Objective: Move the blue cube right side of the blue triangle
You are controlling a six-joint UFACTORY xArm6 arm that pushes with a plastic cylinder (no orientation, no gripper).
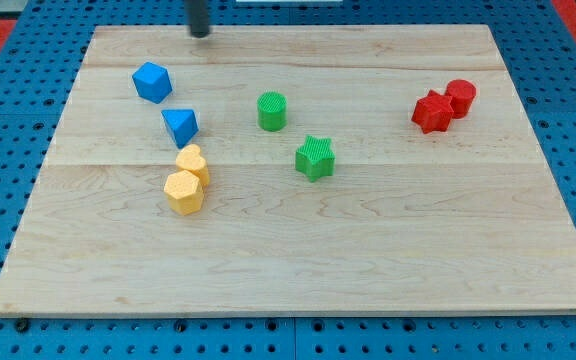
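While standing upright near the view's top edge, my tip (pixel 200 34) is touching nothing; having no jaws, it is gripping nothing. Approach is pending. The blue cube (pixel 152 82) is lying down-left of it, above-left of the blue triangle (pixel 180 126). Next move, judged: pushing the cube rightward, then downward, clearing the green cylinder (pixel 272 110).

1. Our rod is cut off by the view's top edge; only its lower part and my tip (pixel 200 34) show.
2. The red star (pixel 432 112) overlaps the red cylinder (pixel 461 96), hiding part of it.
3. The yellow hexagon (pixel 183 192) covers the lower part of the yellow block (pixel 193 161) behind it, whose shape we cannot tell.
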